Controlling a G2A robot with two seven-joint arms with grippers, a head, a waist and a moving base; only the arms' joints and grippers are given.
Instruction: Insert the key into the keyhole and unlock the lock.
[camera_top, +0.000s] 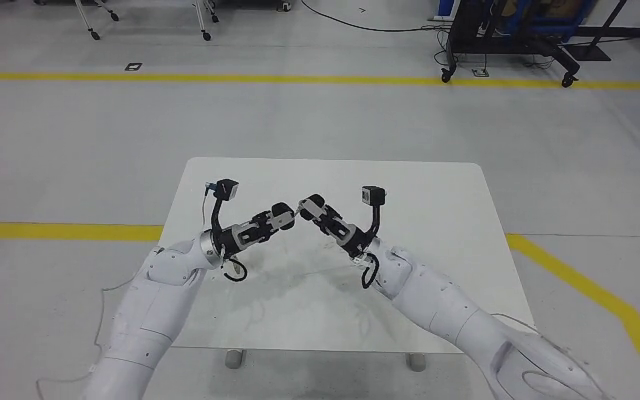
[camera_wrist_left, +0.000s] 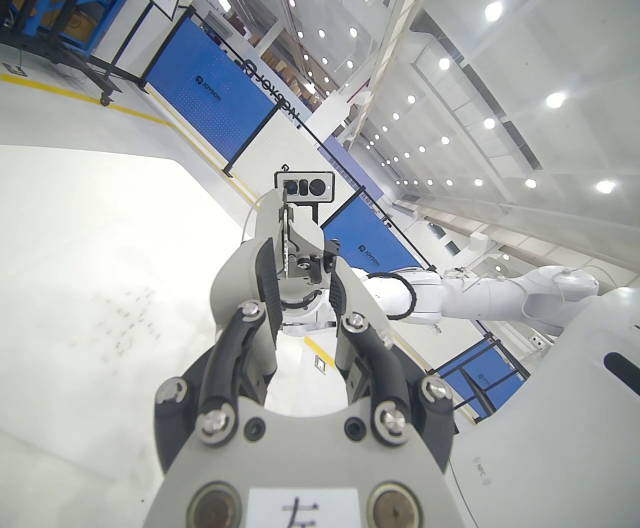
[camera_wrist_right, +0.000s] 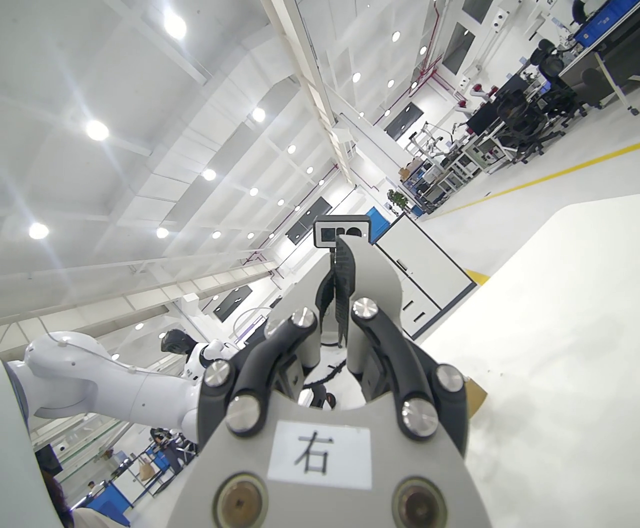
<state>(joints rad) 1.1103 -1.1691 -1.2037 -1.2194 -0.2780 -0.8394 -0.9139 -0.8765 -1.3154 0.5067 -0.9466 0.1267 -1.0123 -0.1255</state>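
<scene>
Above the middle of the white table (camera_top: 430, 200), my two grippers meet tip to tip. My left gripper (camera_top: 287, 214) is open, its ribbed pads (camera_wrist_left: 265, 280) held well apart. My right gripper (camera_top: 305, 207) is shut and points straight at it. In the left wrist view the right gripper's (camera_wrist_left: 285, 220) closed fingertips stand edge-on at the mouth of the left gripper (camera_wrist_left: 300, 250). In the right wrist view the right gripper's (camera_wrist_right: 339, 250) pads are pressed together. I cannot tell whether anything thin sits between them. The left arm's wrist camera (camera_wrist_right: 342, 230) shows just past those tips.
Faint grey scuff marks (camera_wrist_left: 130, 320) dot the tabletop under the arms. A small tan piece (camera_wrist_right: 475, 397) peeks out beside my right gripper's body. Yellow floor lines (camera_top: 300, 78) run around the table, and a wheeled rack (camera_top: 510, 40) stands far behind.
</scene>
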